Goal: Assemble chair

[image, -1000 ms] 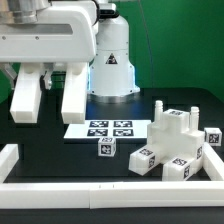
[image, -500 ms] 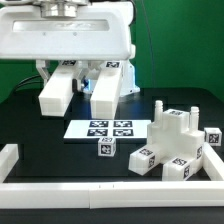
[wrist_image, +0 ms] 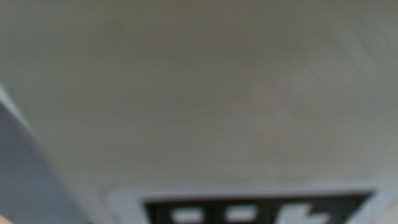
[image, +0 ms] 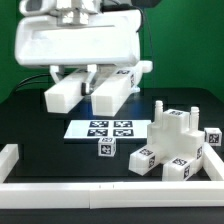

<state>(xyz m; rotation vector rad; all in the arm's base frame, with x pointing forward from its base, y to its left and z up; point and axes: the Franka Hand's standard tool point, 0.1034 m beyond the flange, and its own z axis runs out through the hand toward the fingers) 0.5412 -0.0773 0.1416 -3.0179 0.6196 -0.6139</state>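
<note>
We hold a two-bar part (image: 108,92) aloft, gripper (image: 90,68) grasping it; next, we judge, align it over the chair (image: 175,140).

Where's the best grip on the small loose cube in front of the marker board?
Probably top-down, jaws across the two side faces of the small cube: it sits flat, tag facing the camera, apart from the stepped assembly, with room on both sides.

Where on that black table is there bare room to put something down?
Widest bare patch: the exterior view's left, between the rail's left end and the marker board. A thin strip runs between the cube and the rail's front. That view's right is crowded with chair parts.
</note>
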